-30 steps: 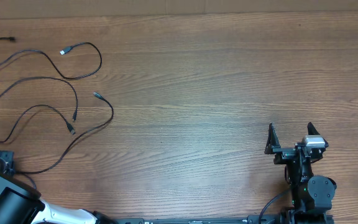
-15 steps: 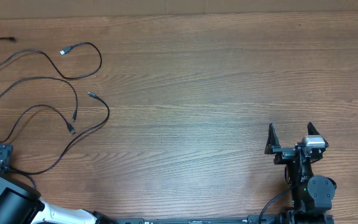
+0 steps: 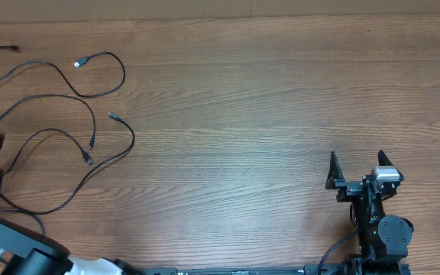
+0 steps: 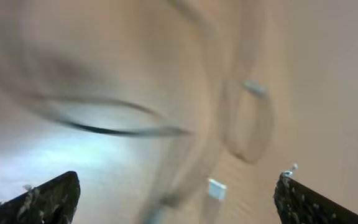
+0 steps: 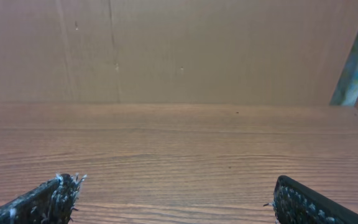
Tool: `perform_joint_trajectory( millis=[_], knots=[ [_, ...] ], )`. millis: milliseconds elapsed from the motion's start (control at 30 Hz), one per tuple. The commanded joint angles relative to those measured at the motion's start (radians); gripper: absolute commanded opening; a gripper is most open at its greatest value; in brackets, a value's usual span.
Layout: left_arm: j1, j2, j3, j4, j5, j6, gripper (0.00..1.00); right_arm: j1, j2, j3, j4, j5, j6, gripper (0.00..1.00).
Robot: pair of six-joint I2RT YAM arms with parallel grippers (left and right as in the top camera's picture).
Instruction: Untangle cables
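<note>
Lying loose on table (image 3: 281, 92), cables (image 3: 48, 95) sit by wide-open empty L hand (image 4: 178, 183); R hand (image 3: 357, 160) same.

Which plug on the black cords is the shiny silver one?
The silvery plug near the top left of the overhead view, ending the cable that loops right. The other plugs all look darker.

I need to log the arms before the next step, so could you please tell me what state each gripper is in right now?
Left gripper: open, holding nothing.
Right gripper: open, holding nothing.
</note>
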Motion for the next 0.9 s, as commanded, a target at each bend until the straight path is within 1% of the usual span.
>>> perform_joint_trajectory(
  millis=[0,67,167,233,300,333,367,467,533,633,733,800,867],
  knots=[
    [-0.067,-0.08,0.027,-0.014,0.439,0.042,1.0,-0.001,-0.009,-0.01,0.006,-0.002,0.003,1.0],
    [-0.129,-0.106,0.027,-0.059,0.44,0.054,1.0,-0.001,-0.009,-0.01,0.006,-0.002,0.003,1.0],
    [-0.253,-0.136,0.027,-0.157,0.411,0.131,1.0,-0.001,-0.009,-0.01,0.006,-0.002,0.003,1.0],
    [-0.344,-0.145,0.027,-0.239,0.332,0.171,0.99,-0.001,-0.009,-0.01,0.006,-0.002,0.003,1.0],
    [-0.452,-0.145,0.026,-0.333,0.195,0.177,0.99,-0.001,-0.009,-0.01,0.006,-0.002,0.003,1.0],
    [-0.53,-0.144,0.026,-0.395,0.093,0.177,0.99,-0.001,-0.009,-0.01,0.006,-0.002,0.003,1.0],
    [-0.574,-0.145,0.026,-0.425,0.062,0.177,0.99,-0.001,-0.009,-0.01,0.006,-0.002,0.003,1.0],
    [-0.673,-0.161,0.026,-0.472,0.055,0.203,0.99,-0.001,-0.009,-0.01,0.006,-0.002,0.003,1.0],
    [-0.708,-0.187,0.026,-0.482,0.055,0.204,0.99,-0.001,-0.009,-0.01,0.006,-0.002,0.003,1.0],
    [-0.723,-0.253,0.026,-0.507,0.055,0.227,1.0,-0.001,-0.009,-0.01,0.006,-0.002,0.003,1.0],
    [-0.723,-0.338,0.026,-0.57,0.054,0.282,1.0,-0.001,-0.009,-0.01,0.006,-0.002,0.003,1.0],
    [-0.724,-0.431,0.01,-0.639,0.053,0.348,1.0,-0.001,-0.009,-0.01,0.006,-0.002,0.003,1.0],
    [-0.724,-0.496,-0.017,-0.681,0.054,0.38,1.0,-0.001,-0.009,-0.01,0.006,-0.002,0.003,1.0]
  ],
)
